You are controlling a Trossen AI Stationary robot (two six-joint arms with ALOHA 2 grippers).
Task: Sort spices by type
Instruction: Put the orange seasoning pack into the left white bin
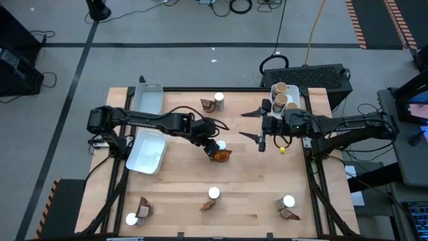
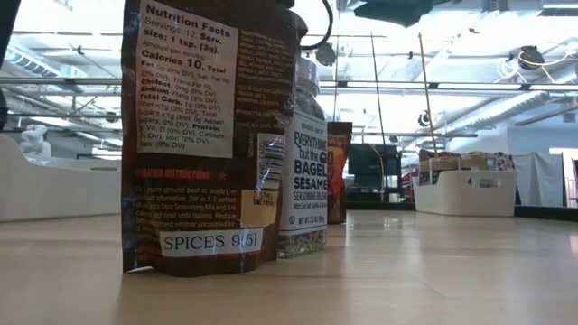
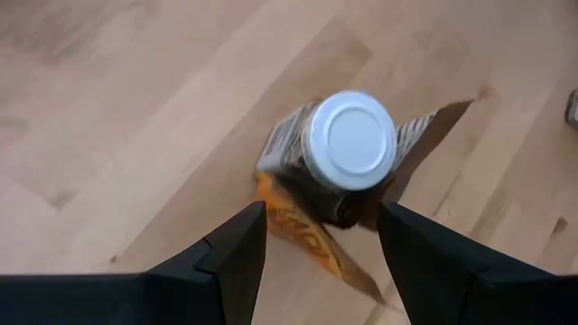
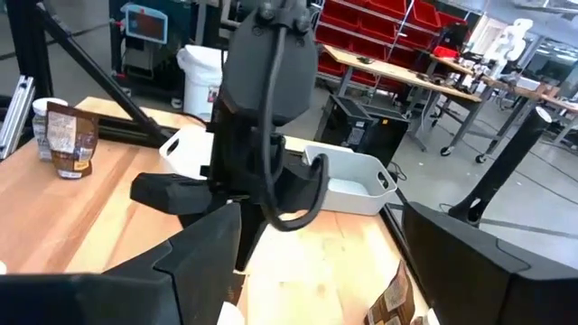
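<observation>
A brown crinkled packet (image 2: 209, 135) at the pale wooden worktop's (image 2: 433, 271) front edge reads "Nutrition Facts" and "SPICES 9(5)" (white sticker). The clear jar (image 2: 303, 171) beside it reads "EVERYTHING BUT THE BAGEL SESAME". Mid-worktop, the left gripper (image 3: 321, 248) and right gripper (image 1: 260, 127) both stand apart, holding nothing.

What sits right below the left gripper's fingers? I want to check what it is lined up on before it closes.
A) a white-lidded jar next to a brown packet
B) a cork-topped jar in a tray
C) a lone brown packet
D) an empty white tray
A: the left wrist view shows the left gripper open, with a white-lidded jar standing beside a brown packet on the wooden table.
</observation>
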